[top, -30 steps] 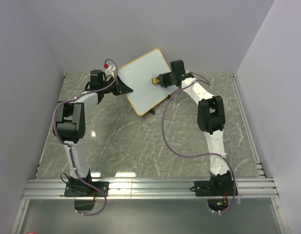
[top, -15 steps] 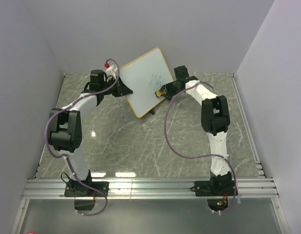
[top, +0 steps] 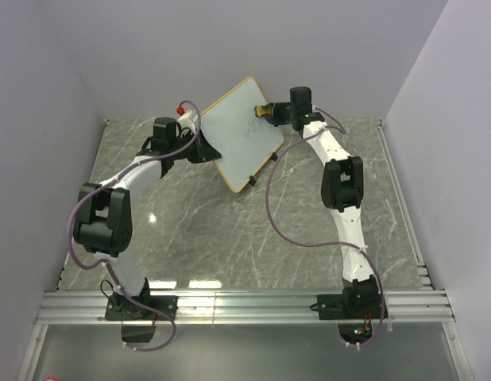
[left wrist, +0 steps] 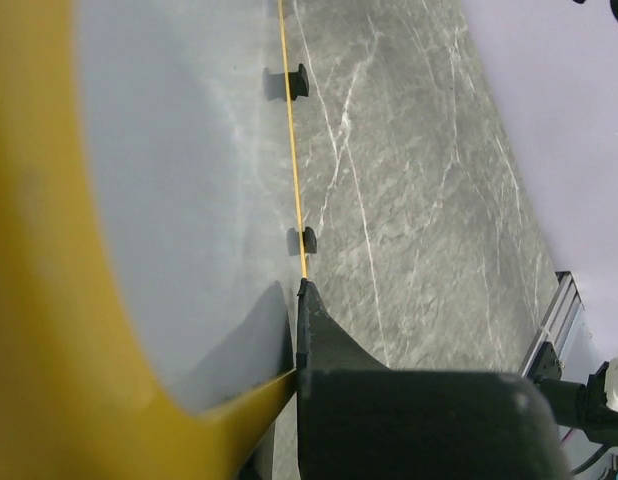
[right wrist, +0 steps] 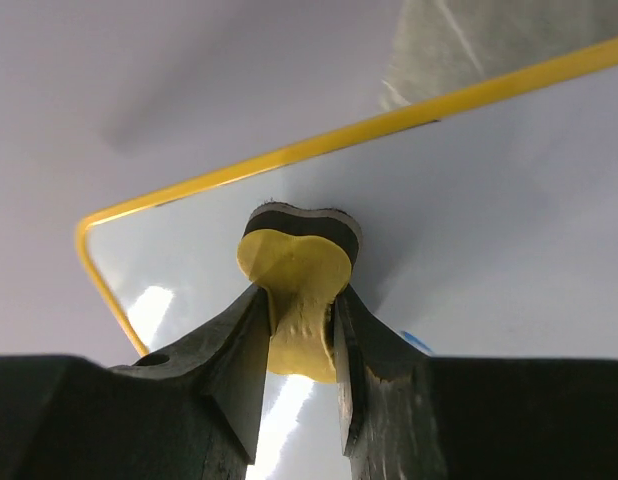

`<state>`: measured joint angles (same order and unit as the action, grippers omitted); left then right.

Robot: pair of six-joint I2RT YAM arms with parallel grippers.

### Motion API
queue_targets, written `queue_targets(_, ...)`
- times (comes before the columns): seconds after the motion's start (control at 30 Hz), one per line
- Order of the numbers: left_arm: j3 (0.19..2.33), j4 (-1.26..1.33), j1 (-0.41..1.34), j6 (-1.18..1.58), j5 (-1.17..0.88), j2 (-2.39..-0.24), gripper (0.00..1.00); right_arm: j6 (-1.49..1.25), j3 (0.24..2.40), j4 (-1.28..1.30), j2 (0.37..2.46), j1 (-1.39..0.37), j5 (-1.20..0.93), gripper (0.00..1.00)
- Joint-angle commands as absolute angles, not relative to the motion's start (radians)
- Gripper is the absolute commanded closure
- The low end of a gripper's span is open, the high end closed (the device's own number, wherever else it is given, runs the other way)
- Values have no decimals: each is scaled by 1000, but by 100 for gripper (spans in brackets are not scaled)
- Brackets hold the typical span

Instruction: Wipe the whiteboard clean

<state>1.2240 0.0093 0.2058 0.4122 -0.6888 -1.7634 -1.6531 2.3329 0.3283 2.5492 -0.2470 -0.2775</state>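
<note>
The whiteboard (top: 233, 143) is tilted up over the back of the table, white with a yellow-orange rim and faint blue scribbles (top: 252, 127) near its top. My left gripper (top: 204, 151) is shut on its left edge. In the left wrist view the board face (left wrist: 179, 150) fills the left side and one black finger (left wrist: 319, 340) presses the rim. My right gripper (top: 271, 113) is shut on the yellow bone-shaped eraser (right wrist: 299, 285). It holds the eraser's dark pad against the board (right wrist: 489, 220) near its top corner. A blue mark (right wrist: 415, 342) shows beside the right finger.
The grey marble table (top: 230, 230) lies below, with pale walls close behind and on both sides. A small red-tipped object (top: 180, 109) sits by the left wrist. Two black stand tabs (left wrist: 289, 82) stick out past the board's edge. An aluminium rail (top: 245, 305) runs along the near edge.
My right gripper has carried the eraser from the board's right edge up to its top corner. The board and my left gripper have shifted slightly. The blue scribbles still show.
</note>
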Motion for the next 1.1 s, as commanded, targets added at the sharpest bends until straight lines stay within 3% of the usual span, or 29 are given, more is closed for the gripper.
queue_targets(0.0, 1173, -407, 339, 184, -879, -1862, 100, -1721, 2387, 307, 2675, -331, -271, 100)
queue_targets(0.1, 1183, -410, 339, 179, -879, -1871, 100, -1675, 2366, 365, 2669, -354, -294, 100)
queue_targets(0.4, 1189, -410, 339, 178, -864, -1898, 100, -1546, 2025, 414, 2471, -446, -379, 100)
queue_targets(0.8, 1175, -393, 337, 179, -854, -1885, 100, -1497, 1924, 465, 2416, -520, -448, 100)
queue_targets(1.07, 1149, -379, 337, 184, -839, -1853, 100, -1502, 1995, 431, 2462, -410, -327, 100)
